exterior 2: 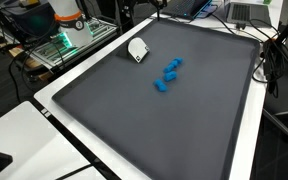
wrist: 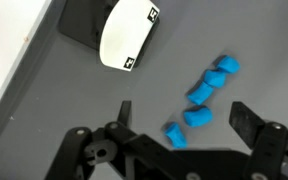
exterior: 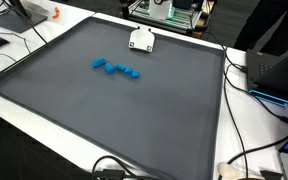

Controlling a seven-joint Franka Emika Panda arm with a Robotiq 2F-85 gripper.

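Wrist view: blue blocks (wrist: 206, 92) lie in a loose curved row on the dark grey mat (wrist: 64, 110), five or so pieces, some touching, running from upper right down to the lowest one just ahead of the gripper (wrist: 184, 118). Jaws stand wide apart, nothing between them, nothing held. The lowest block sits roughly between the two fingers (wrist: 246, 118) but below them, not yet bracketed.

Both exterior views show the same blue cluster (exterior: 115, 68) (exterior 2: 168, 75) near the middle-far part of the mat, well away from its edges. White rounded object (wrist: 127, 37) with black marker squares rests near the mat's rim, apart from the blocks; also visible at (exterior: 142, 40) and (exterior 2: 138, 49). Arm itself only just seen at the top edge of both exterior views.

Judgement for a clean pick: choose the end block, since neighbours crowd the middle ones. Centre the fingers over it, align them across its short sides, descend straight, stop just off the mat, then close. Coming in skewed would likely nudge the adjacent block and scatter the row.
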